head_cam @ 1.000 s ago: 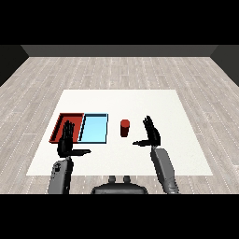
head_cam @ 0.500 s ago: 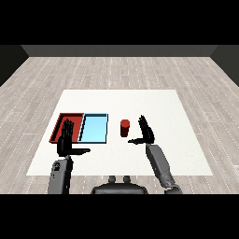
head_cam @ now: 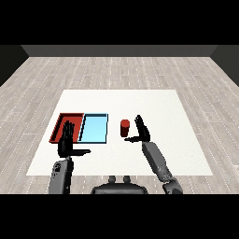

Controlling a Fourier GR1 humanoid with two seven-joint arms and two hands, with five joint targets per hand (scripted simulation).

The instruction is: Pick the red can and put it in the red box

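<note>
**Right hand right next to the can, nothing grabbed**

The red can (head_cam: 125, 128) stands upright mid-table, just off the light blue tray's (head_cam: 94, 128) right edge. The right hand (head_cam: 141, 132) sits just beside it, fingers close together, thumb pointing toward the can, holding nothing. The left hand (head_cam: 67, 141) hovers open over the red tray's (head_cam: 60, 127) near edge, fingers straight, also empty.
</note>
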